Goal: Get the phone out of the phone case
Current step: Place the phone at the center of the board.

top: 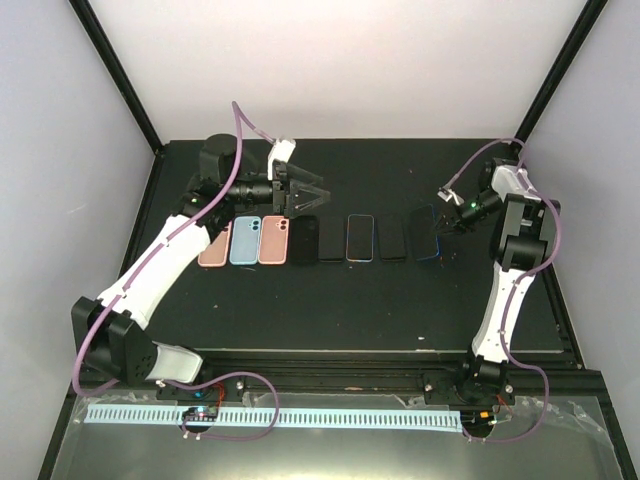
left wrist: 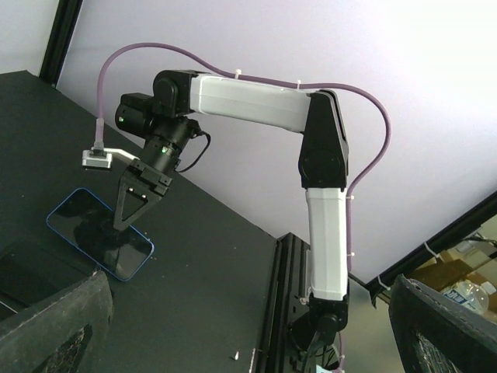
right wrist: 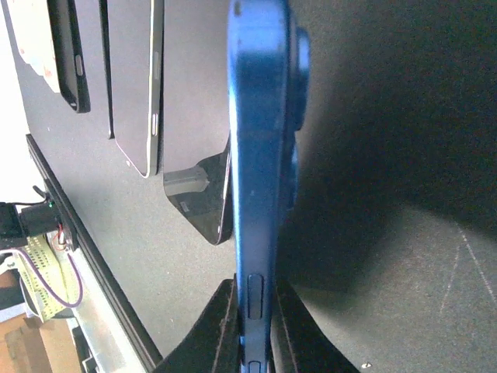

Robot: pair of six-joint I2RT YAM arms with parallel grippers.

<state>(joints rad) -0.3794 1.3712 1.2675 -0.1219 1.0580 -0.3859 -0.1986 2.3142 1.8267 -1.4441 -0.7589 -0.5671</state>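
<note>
Blue-rimmed phone [top: 428,233], likely still cased, lies at the right end of the row on the black table [top: 400,310]. Right gripper [top: 446,213] pinches one end through its thickness, jaws narrow. Left gripper [top: 303,192] hangs wide above a black handset [top: 305,240], holding nothing. Step: securing the case. Next probably needs the left arm over to peel the rim.

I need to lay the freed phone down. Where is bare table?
Bare: the near strip of table between phone row and front edge; also the far strip between left tool and right tool, which pinches the blue phone. The row is crowded.
</note>
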